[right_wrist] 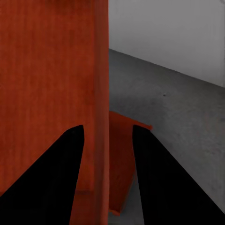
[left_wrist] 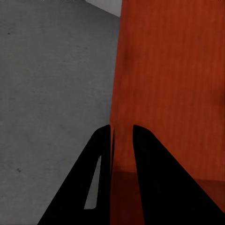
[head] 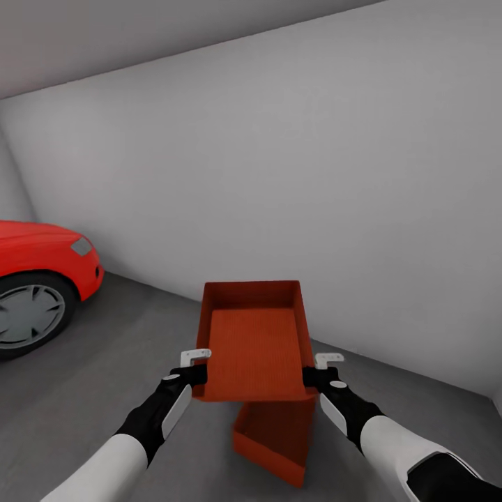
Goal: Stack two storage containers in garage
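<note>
Gripping the upper container (head: 254, 341) (above its twin (head: 275, 436)): both end effectors, left (head: 197, 371) and right (head: 315, 374).

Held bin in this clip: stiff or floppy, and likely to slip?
Probably stiff: the held bin keeps its shape, pinched by the left gripper and right gripper. Smooth thin walls may slip. Empty, so likely light.
</note>
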